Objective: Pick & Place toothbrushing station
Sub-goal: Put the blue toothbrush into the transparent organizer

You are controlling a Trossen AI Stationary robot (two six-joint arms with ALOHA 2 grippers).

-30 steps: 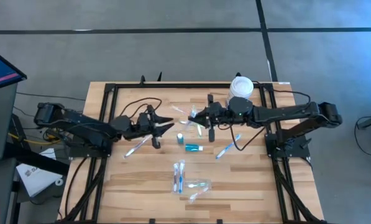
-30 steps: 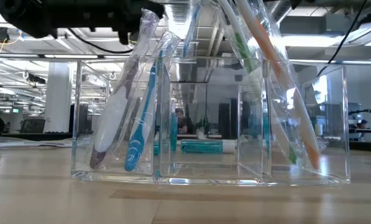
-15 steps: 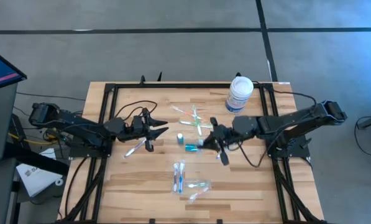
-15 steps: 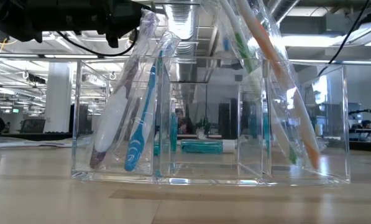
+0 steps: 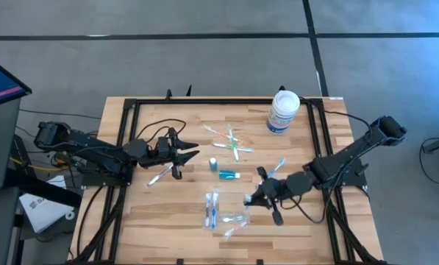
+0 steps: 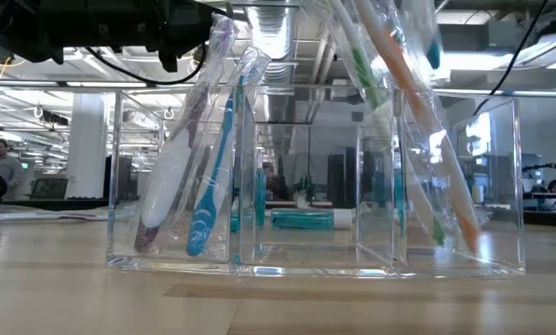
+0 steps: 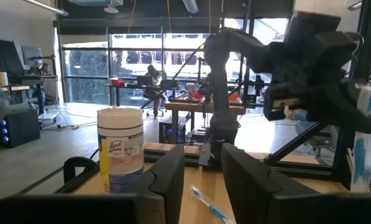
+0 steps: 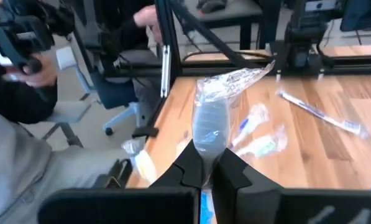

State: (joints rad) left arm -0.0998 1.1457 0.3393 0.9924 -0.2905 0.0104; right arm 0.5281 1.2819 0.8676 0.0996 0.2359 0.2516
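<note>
Right gripper [image 5: 250,200] pinches a plastic-wrapped toothbrush [image 8: 211,121] just beside the small clear compartmented plastic tray [image 5: 235,219]
The tray sits near the front edge of the wooden slatted table [image 5: 168,213], with wrapped blue and white toothbrushes [image 6: 203,177] leaning in one compartment and green and orange ones in another; a short teal tube [image 5: 229,175] lies flat mid-table, a slim blue toothbrush [image 5: 278,165] beside the right arm, more wrapped brushes [image 5: 230,140] farther back. The left gripper [image 5: 193,153] hovers over the table's left half, fingers [image 7: 166,183] slightly parted, holding nothing. A big white wipes tub [image 5: 284,110] stands at the back
</note>
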